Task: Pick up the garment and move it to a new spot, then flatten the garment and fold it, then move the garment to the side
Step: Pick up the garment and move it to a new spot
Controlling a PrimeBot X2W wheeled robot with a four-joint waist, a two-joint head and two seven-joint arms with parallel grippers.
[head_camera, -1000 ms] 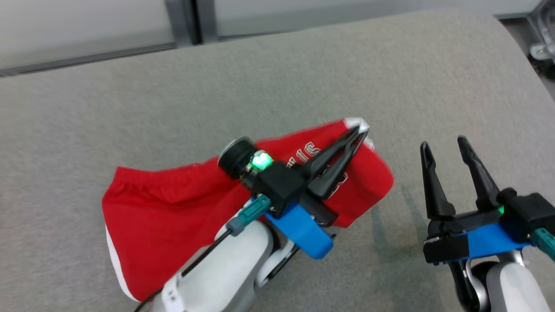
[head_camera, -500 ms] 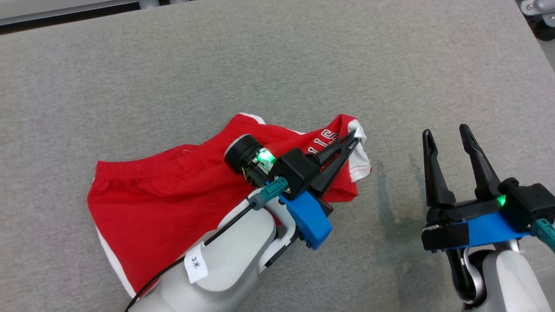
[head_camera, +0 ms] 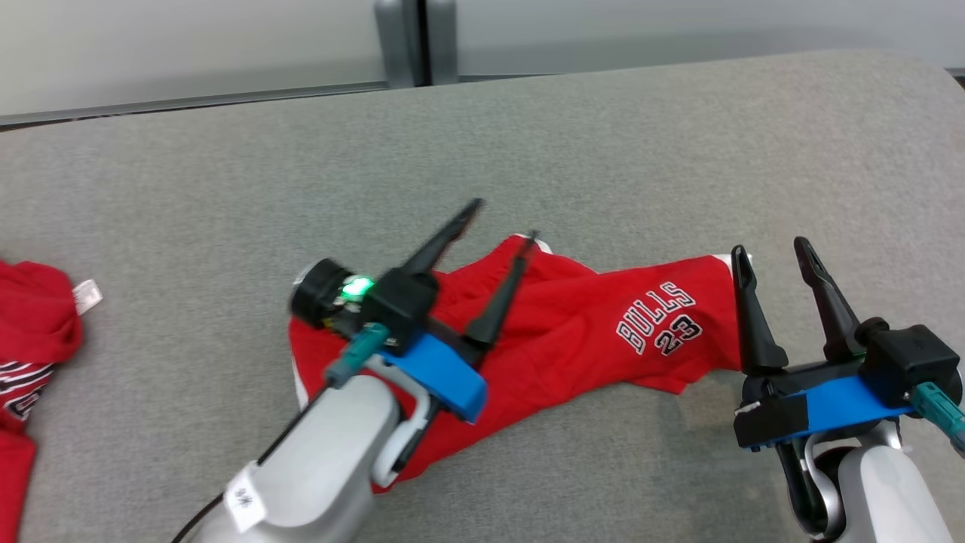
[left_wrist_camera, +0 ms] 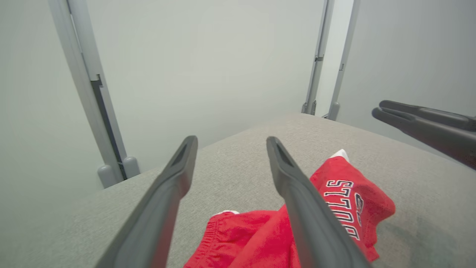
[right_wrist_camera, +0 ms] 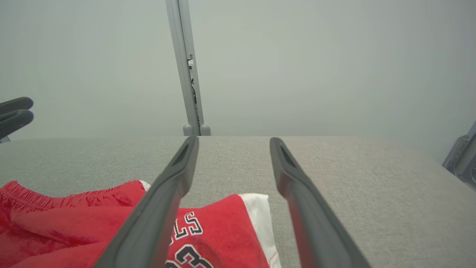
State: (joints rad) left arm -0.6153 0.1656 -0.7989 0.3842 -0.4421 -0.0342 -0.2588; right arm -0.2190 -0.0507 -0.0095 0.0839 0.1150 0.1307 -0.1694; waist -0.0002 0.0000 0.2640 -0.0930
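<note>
Another red cloth (head_camera: 34,332) with a white tag lies at the head view's left edge. The left hand (head_camera: 503,220), spread wide and empty, hovers over the rumpled red garment (head_camera: 588,332), printed "BULLS 23", on the worktop (head_camera: 603,113). The right hand (head_camera: 769,247), also open and empty, stands at its white-trimmed right end.

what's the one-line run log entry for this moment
left gripper: open, over red jersey shorts | right gripper: open, empty | shorts: crumpled on grey fabric table | fold: not yet done
</note>
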